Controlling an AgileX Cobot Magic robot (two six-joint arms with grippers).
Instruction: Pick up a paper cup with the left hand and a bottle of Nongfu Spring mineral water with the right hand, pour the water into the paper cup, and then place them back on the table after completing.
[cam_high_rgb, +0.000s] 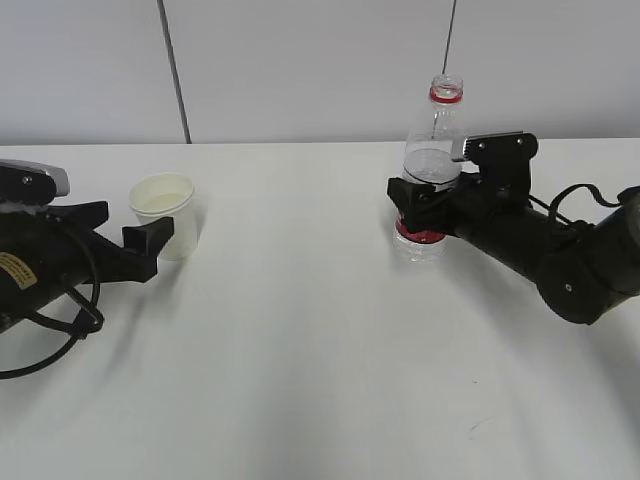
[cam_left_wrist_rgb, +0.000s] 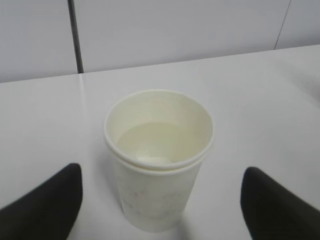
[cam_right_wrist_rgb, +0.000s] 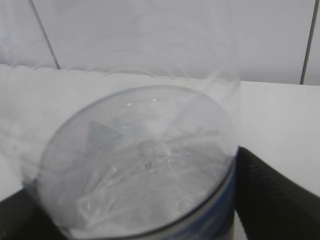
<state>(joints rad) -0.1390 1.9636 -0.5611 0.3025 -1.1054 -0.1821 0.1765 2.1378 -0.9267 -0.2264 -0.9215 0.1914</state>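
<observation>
The paper cup (cam_high_rgb: 166, 212) is pale cream and stands upright on the white table (cam_high_rgb: 300, 350) at the left, with clear water (cam_left_wrist_rgb: 152, 142) in it. My left gripper (cam_high_rgb: 158, 236) is open. Its black fingertips (cam_left_wrist_rgb: 47, 200) sit wide apart on either side of the cup (cam_left_wrist_rgb: 157, 190) and do not touch it. The clear, uncapped bottle (cam_high_rgb: 430, 150) with a red label and red neck ring stands upright at the right, partly filled with water (cam_right_wrist_rgb: 140, 165). My right gripper (cam_high_rgb: 425, 208) is open around its lower body, with fingers (cam_right_wrist_rgb: 272, 200) on either side of it.
A grey-white wall (cam_high_rgb: 320, 60) with a dark vertical seam runs behind the table's far edge. Black cables (cam_high_rgb: 50, 330) loop beside the left arm near the table's left edge. White tabletop lies between the cup and the bottle.
</observation>
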